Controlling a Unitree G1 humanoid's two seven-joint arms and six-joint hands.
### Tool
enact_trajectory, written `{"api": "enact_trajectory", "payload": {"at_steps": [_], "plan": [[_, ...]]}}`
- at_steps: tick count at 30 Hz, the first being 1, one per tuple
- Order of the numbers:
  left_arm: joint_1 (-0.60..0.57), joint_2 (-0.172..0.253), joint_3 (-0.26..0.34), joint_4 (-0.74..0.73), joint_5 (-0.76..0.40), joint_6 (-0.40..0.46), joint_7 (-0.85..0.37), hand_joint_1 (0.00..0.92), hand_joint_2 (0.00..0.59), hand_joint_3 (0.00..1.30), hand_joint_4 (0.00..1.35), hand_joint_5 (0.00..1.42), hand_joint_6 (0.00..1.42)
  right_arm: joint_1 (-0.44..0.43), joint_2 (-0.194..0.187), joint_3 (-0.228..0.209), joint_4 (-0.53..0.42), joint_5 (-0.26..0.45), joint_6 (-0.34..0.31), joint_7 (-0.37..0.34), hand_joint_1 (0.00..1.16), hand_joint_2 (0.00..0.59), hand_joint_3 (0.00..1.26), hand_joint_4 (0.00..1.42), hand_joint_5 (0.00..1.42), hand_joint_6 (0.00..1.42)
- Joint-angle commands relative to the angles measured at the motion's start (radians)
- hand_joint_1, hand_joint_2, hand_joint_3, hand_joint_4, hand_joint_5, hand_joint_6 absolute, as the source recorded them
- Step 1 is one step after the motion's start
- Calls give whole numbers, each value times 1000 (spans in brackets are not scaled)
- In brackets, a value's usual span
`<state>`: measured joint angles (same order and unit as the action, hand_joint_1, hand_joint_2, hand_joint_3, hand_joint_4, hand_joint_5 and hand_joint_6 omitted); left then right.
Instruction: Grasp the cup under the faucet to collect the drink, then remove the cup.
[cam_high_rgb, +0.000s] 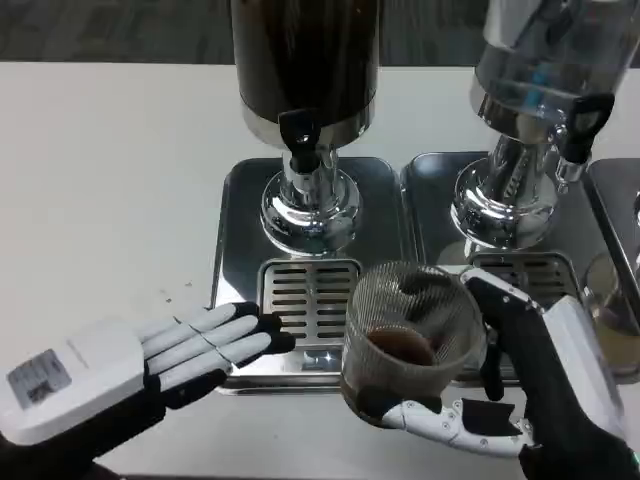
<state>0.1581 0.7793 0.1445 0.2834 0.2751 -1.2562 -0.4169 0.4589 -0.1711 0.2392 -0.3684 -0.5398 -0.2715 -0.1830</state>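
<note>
The cup is clear ribbed plastic or glass, see-through, with dark glossy drink in its bottom; the right hand around it has a smooth white shell and matt black parts on its fingers, as does the left hand. The dispenser has a dark glossy body on a mirror-polished chrome base, with a black plastic faucet. The drip tray is brushed steel with a slotted metal grate, and the counter is plain matt white.
</note>
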Motion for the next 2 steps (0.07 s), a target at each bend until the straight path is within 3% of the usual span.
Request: {"api": "enact_trajectory", "payload": {"at_steps": [1,2], "plan": [[13,17,-5,-13,-3,6,20,0,96,59,0,0,74,-5,2,-6,-37,18,-43,-2,782,300,550,653,943,1321],[13,17,-6,-13,-5,7,20,0,96,59,0,0,74,-6,2,-6,-36,20,-42,-1,782,300,550,653,943,1321]]}}
